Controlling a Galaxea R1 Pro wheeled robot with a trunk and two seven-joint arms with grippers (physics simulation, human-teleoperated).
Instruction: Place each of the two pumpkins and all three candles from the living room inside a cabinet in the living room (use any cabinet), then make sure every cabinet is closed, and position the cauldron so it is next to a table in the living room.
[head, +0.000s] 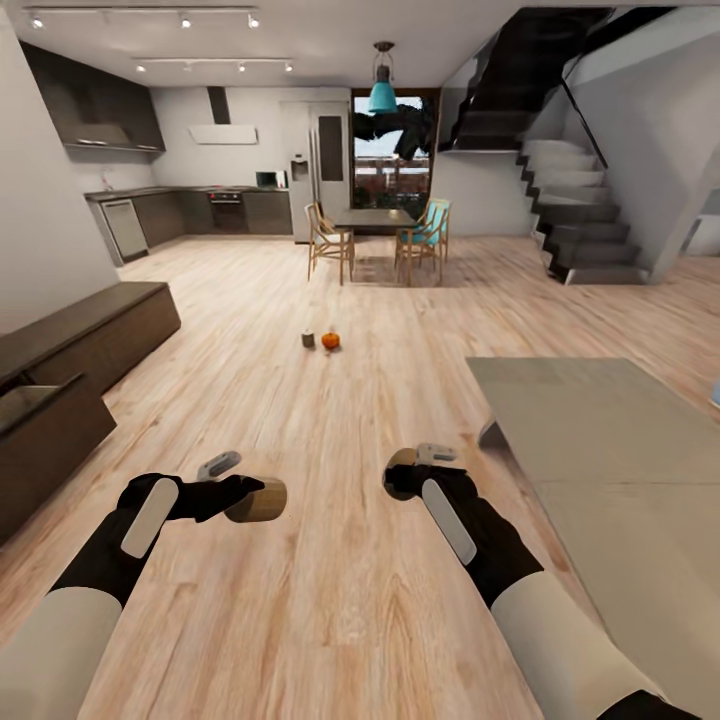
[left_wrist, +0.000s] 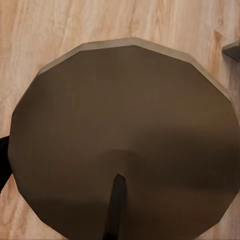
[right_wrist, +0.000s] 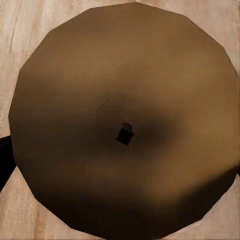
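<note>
Both arms are out over the wood floor (head: 330, 420), and each pincer is clamped on a candle: left pincer (head: 243, 492) on one candle (head: 258, 500), right pincer (head: 402, 476) on another (right_wrist: 122, 120). Ahead, a third candle (head: 308, 340) sits just beside a pumpkin (head: 331, 341); the cabinet (head: 60, 400) is at left, one drawer open.

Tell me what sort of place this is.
Most likely an open-plan home: a kitchen at the back, a dining table with chairs by the window, a staircase on the right, and wood flooring throughout.
</note>
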